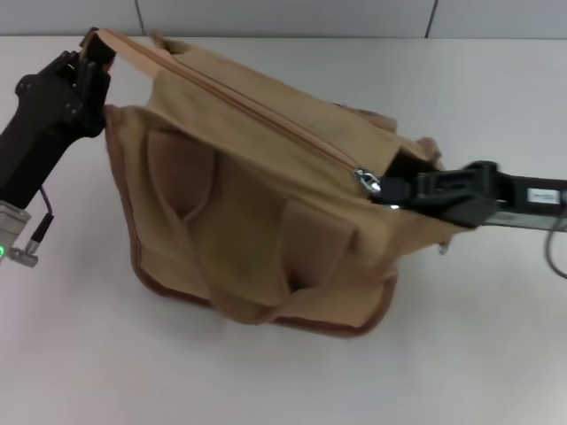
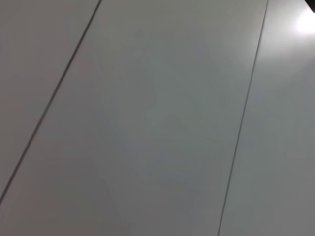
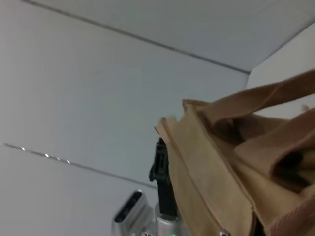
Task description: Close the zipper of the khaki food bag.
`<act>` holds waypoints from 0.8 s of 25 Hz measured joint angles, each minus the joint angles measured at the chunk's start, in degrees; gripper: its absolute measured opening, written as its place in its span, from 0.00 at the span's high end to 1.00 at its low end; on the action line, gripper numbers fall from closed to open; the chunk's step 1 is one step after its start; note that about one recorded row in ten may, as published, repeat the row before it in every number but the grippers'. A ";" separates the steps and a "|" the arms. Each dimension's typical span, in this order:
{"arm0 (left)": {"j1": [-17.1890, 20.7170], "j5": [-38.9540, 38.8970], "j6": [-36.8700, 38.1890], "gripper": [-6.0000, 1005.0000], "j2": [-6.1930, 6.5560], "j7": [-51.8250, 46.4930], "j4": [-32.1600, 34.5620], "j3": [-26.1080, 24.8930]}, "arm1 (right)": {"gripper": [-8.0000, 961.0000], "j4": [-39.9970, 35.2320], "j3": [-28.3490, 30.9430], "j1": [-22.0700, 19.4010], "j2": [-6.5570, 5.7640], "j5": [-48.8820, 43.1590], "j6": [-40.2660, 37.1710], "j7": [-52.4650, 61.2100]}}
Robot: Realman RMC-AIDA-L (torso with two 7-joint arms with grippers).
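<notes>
Bag [image 1: 257,221] is your landmark: tan canvas tote, sits tilted on the white table [image 1: 461,354], near bottom edge toward you, top edge toward the wall. One wide handle [image 1: 190,248] lies flat down the near face of the bag, looping toward its bottom seam. Zipper [image 1: 257,111] runs along the bag's top, from the far-left corner down to the right end. Tape looks joined from the left corner up to the silver pull tab [image 1: 367,182]; past the tab, at the bag's right end, you see a dark gap.

Right gripper [image 1: 396,189] comes in from the right of the bag, fingertips right at the pull tab. They are pinching the tab. Left gripper [image 1: 93,51] is at the bag's far-left top corner, pressed together on the fabric end there. In the right wrist view you get the bag's end and a handle [image 3: 256,101], plus the left gripper's black finger [image 3: 162,177] beside the bag's far edge. Left wrist view shows only wall panels [image 2: 157,118].
</notes>
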 joint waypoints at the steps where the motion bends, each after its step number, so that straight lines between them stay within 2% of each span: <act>1: -0.11 0.05 -0.11 0.91 -0.02 -0.02 -0.03 0.06 | 0.95 0.00 0.00 0.00 0.00 0.00 0.00 0.00; 5: -0.78 0.25 -0.86 0.91 -0.08 -0.44 -0.07 0.18 | 0.95 0.13 5.15 -2.23 -0.98 -0.05 -5.02 -3.76; 10: -1.70 0.06 -0.99 0.91 -0.20 -0.08 -0.21 0.52 | 0.94 -0.02 14.36 -3.12 -2.61 -0.33 -15.79 -7.78; 14: -3.57 0.21 -0.84 0.91 -0.02 -1.03 0.45 2.47 | 0.94 -0.27 17.67 -3.11 -3.69 -0.33 -19.10 -11.91; 16: -4.59 0.23 -0.62 0.89 0.01 -1.81 0.73 3.03 | 0.94 -0.28 17.78 -2.95 -3.78 -0.34 -19.29 -12.88; 19: -6.00 0.11 2.49 0.84 -0.13 -2.13 1.02 3.43 | 0.71 -0.31 17.60 -2.62 -3.87 -0.34 -19.09 -15.95; 20: -6.26 -0.03 4.09 0.82 -0.18 -2.10 1.09 3.32 | 0.67 -0.32 17.46 -2.52 -3.86 -0.35 -18.90 -17.00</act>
